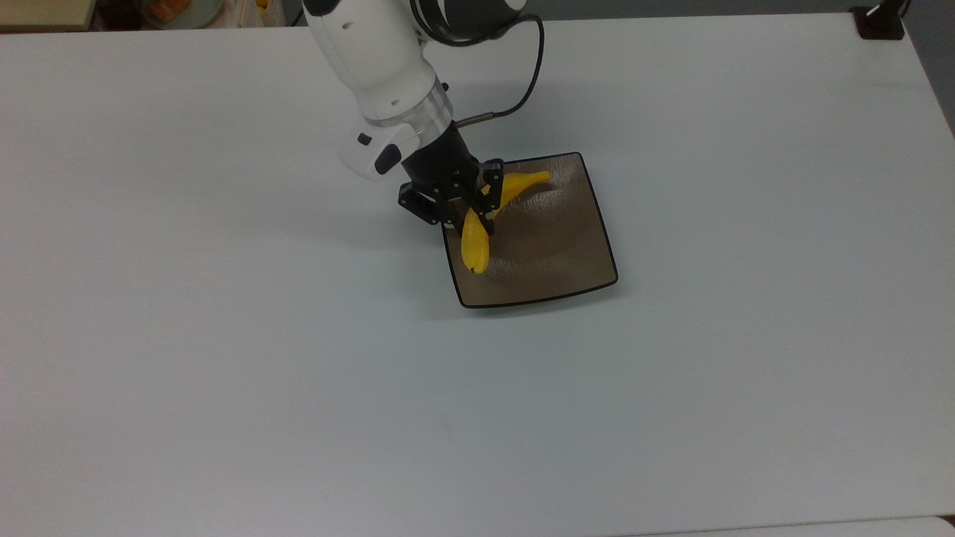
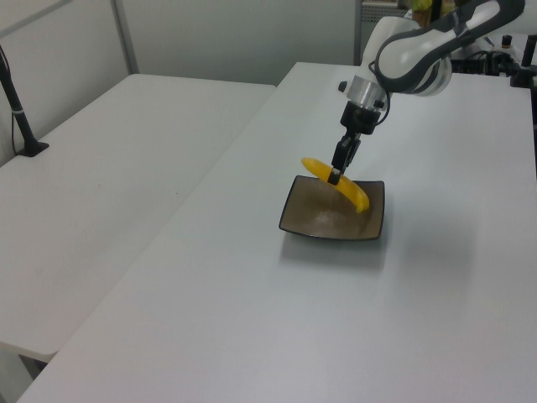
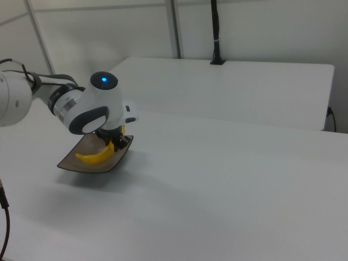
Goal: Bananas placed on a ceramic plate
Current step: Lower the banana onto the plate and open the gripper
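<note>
Your tool is clenched on the banana near its middle, and the fruit hangs above the ceramic plate, which sits on the white desk.

The relation to watch is the banana's long axis against the plate. In the top view the fruit bends round the tool: its blunt end points down toward the top view's lower left, close to the plate's left rim, while the thin stem end reaches up and right toward the plate's far rim. Both ends lie within the plate's outline there, though the blunt end is close to the edge.

In the left view the banana is tilted, stem end low over the plate and apparently close to its surface; whether it touches, you cannot tell.

Judgement: the carry looks nearly done. Lowering and releasing is what remains. A small shift toward the plate's centre would keep the blunt end from tipping over the near rim.
</note>
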### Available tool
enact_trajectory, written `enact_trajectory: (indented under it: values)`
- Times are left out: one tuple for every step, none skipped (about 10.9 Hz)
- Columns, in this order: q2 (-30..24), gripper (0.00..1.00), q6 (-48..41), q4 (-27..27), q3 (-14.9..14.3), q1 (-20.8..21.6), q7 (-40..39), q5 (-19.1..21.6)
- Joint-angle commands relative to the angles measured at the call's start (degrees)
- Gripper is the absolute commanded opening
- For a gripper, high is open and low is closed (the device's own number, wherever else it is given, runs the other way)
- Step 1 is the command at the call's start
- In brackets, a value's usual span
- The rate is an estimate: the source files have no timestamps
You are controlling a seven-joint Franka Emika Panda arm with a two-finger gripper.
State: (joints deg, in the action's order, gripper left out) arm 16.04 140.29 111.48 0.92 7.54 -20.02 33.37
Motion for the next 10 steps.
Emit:
enact_trajectory:
  values:
    - [1.7, 0.15, 4.1, -1.0, 0.8, 0.5, -1.0, 3.8]
    - [2.2, 0.15, 7.0, -1.0, 1.3, 0.7, -1.0, 4.5]
    - [2.9, 0.15, 8.8, -1.0, 1.8, 0.9, -1.0, 4.5]
    - [3.4, 0.17, 9.1, -1.1, 1.9, 1.0, -1.0, 4.5]
    - [3.5, 0.28, 9.1, -1.1, 1.9, 1.1, -1.0, 4.5]
    - [3.5, 0.46, 9.0, -1.1, 1.9, 1.1, -0.9, 4.6]
    - [3.4, 0.57, 9.0, -1.0, 1.9, 1.1, -0.9, 4.6]
    - [3.2, 0.71, 9.0, -1.0, 2.1, 1.1, -0.7, 4.5]
    - [2.9, 0.85, 8.9, -1.0, 2.2, 1.1, -0.6, 4.5]
    - [2.3, 0.94, 8.7, -1.0, 2.2, 1.2, -0.4, 4.4]
